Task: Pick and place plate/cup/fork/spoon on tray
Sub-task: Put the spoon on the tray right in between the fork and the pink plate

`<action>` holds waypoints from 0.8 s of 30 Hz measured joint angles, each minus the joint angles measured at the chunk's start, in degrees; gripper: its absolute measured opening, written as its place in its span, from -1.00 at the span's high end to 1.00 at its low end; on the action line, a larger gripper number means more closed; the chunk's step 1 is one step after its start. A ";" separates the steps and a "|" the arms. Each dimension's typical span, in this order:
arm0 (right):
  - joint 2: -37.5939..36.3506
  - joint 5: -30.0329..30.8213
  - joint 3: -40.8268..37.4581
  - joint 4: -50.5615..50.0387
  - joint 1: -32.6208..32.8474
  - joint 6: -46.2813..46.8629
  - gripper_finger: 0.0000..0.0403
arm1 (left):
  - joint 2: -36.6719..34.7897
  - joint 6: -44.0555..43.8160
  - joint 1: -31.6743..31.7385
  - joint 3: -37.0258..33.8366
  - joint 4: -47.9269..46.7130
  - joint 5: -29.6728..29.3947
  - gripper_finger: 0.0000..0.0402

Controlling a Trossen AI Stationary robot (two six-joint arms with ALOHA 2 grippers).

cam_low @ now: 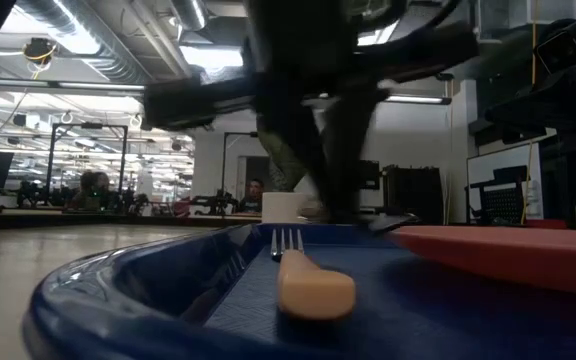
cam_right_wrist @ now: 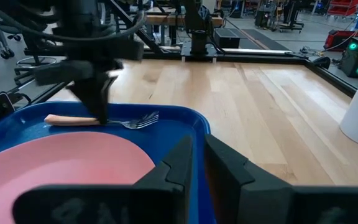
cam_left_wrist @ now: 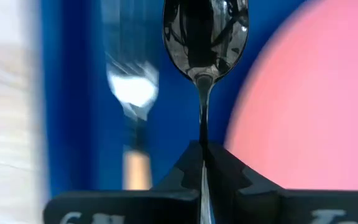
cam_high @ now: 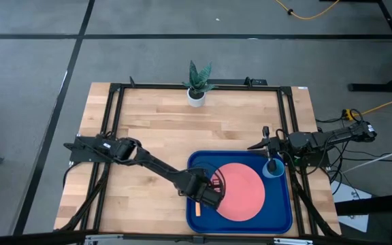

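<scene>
Gripping the spoon [cam_left_wrist: 205,37] by its thin handle, the left gripper [cam_high: 211,194] hung clamped over the tray [cam_high: 281,211] between fork [cam_right_wrist: 98,121] and plate [cam_high: 240,190] (stiff, slick metal; likely to swivel).

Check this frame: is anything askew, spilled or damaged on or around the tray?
Nothing stands out. The plate lies flat in the tray, the fork lies flat beside it by the tray's rim, and the cup sits upright in a corner. The left claw holds the spoon over the tray, not yet set down.
</scene>
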 joint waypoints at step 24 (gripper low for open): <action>-0.03 -0.22 0.00 -0.05 0.00 0.02 0.78 | 3.02 2.12 0.00 0.05 4.84 3.24 0.84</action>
